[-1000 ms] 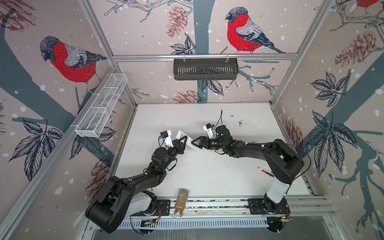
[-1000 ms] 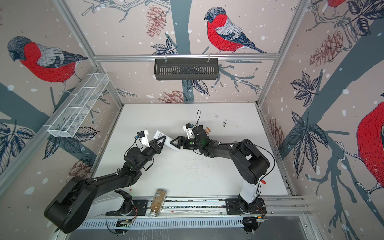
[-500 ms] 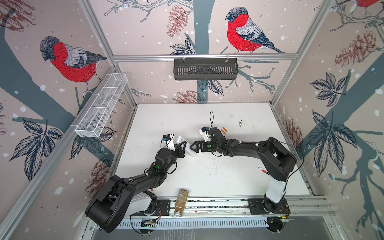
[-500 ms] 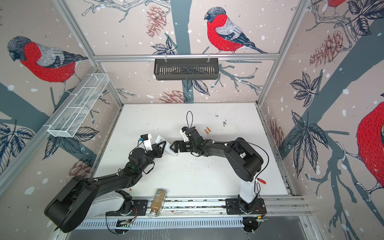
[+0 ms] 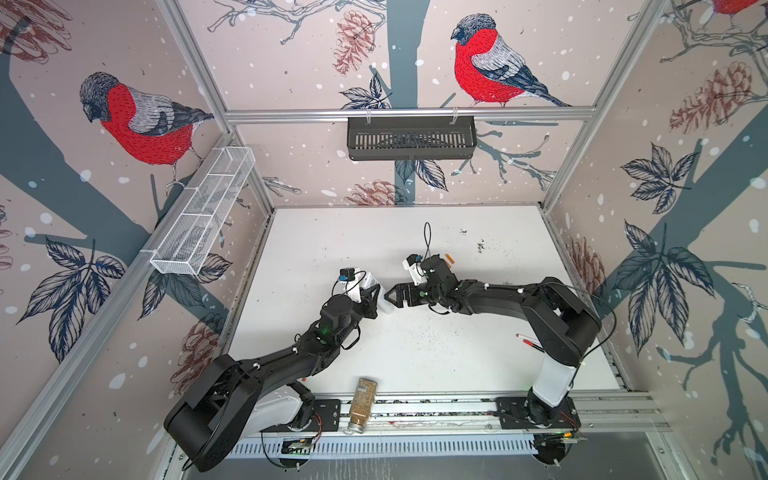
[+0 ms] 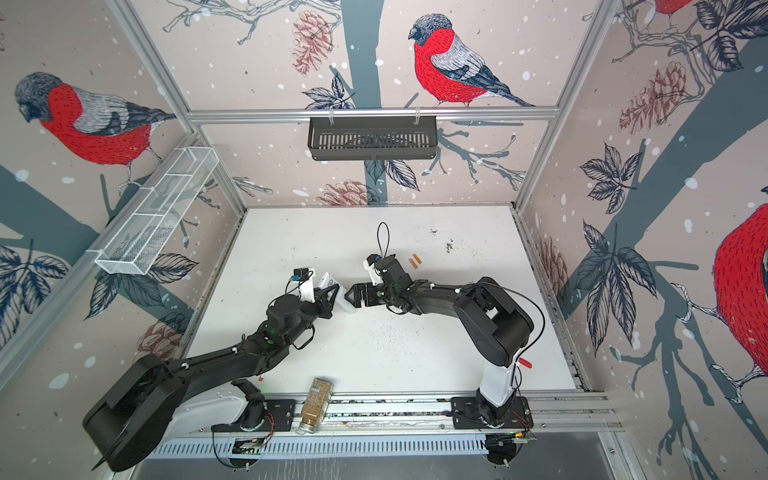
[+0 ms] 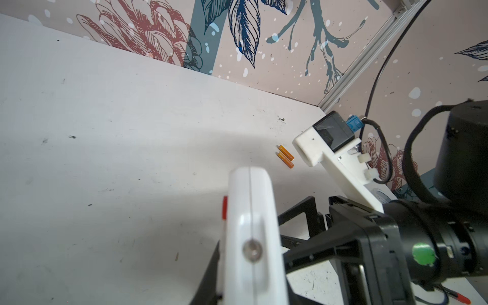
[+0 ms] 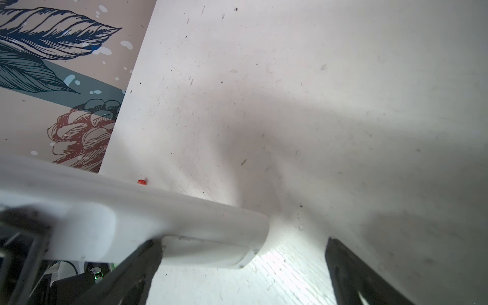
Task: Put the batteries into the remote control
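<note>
My left gripper [image 5: 376, 301] [image 6: 332, 297] is shut on the remote control [image 5: 385, 306] [image 6: 347, 305], a slim white bar held mid-table. In the left wrist view the remote control [image 7: 250, 224] stands edge-on between the fingers of my left gripper [image 7: 250, 286], with a red mark on one side. My right gripper [image 5: 392, 296] [image 6: 352, 296] is open and faces the remote's free end. In the right wrist view that end of the remote control [image 8: 184, 219] lies between the spread fingers of my right gripper [image 8: 243, 248], close to one finger [image 8: 148, 261]. The batteries [image 5: 449, 258] [image 6: 415, 261] [image 7: 285, 156], two small orange cylinders, lie side by side behind the right wrist.
A spice jar [image 5: 363, 405] lies on the front rail. Red-capped pens [image 5: 530, 341] lie by the right arm's base. A black basket [image 5: 411, 137] hangs on the back wall, a white wire basket [image 5: 203, 224] on the left wall. A small red bit [image 6: 261, 379] lies front left.
The right arm has moved lower, uncovering more of the batteries behind it. Both grippers have come slightly toward the front. The left gripper has kept the remote, and the right has stayed open.
</note>
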`<state>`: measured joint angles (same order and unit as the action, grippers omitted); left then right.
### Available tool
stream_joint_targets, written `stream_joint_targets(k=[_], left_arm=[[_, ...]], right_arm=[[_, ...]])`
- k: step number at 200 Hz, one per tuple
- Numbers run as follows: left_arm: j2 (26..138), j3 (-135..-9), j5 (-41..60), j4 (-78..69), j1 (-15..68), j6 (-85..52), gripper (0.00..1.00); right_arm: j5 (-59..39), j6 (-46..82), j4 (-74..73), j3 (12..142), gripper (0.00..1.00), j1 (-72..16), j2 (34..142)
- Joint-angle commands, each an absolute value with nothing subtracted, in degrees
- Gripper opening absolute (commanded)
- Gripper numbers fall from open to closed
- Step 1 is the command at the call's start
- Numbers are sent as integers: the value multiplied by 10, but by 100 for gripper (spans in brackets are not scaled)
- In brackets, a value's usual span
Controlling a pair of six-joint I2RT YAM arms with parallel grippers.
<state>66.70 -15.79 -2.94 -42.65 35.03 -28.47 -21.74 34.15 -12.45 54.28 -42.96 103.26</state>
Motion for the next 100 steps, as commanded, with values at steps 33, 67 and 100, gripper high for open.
stream_joint_targets(k=[33, 67, 100], left_arm=[[653, -169, -38, -508, 351, -278, 0], [657, -169, -37, -511, 351, -279, 0], [663, -174, -32, -508, 351, -279, 0]], right_arm=[[-128, 319, -53, 506, 99, -408, 1004], [-139, 314, -63, 493, 100, -408, 985], [-143, 308, -65, 497, 99, -408, 988]])
